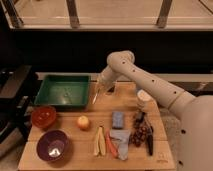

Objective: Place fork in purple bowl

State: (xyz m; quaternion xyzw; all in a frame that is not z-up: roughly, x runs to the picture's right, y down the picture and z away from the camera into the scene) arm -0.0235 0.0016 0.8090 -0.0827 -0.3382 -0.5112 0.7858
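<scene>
Gripper [104,88] above desk [102,111], beside tray [64,93]; jaws clamped on fork [95,97], hanging tilted. Purple bowl [52,145] well apart.

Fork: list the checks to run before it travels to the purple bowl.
1. Grip: ok. The gripper, by the green tray's right edge, appears shut on the fork, which hangs tilted below it.
2. Fork tip off the table: cannot tell.
3. Purple bowl upright, nothing seen inside: ok, at the table's near-left corner.
4. Low straight path: not ok. The orange sits in between.
5. Target not confused with the red bowl behind it: ok, they stand apart.
</scene>
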